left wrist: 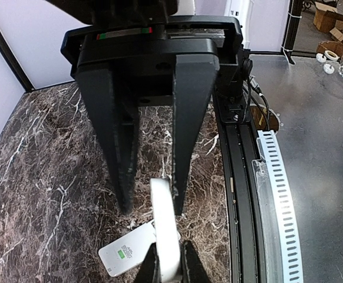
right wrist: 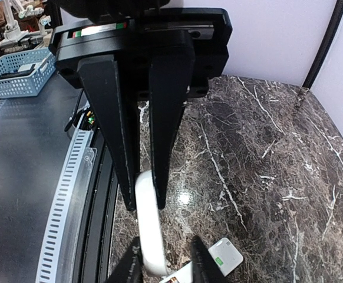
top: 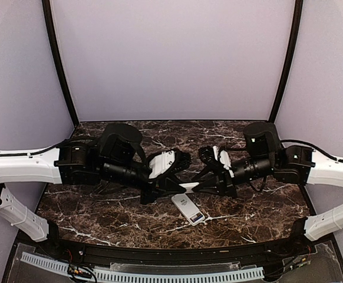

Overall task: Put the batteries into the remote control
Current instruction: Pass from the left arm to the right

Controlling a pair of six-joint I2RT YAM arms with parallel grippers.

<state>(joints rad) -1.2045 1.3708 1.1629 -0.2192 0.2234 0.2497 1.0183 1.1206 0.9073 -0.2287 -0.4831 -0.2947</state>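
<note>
Midair, left gripper [left wrist: 152, 203] and right gripper [right wrist: 144, 200] meet at a white slab [left wrist: 164, 236] — remote control [top: 187, 209] lies below.

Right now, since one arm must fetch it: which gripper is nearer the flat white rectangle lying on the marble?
Left, but barely. The left gripper and right gripper meet just above the rectangle, at a white piece; the rectangle lies more under the left tips.
</note>
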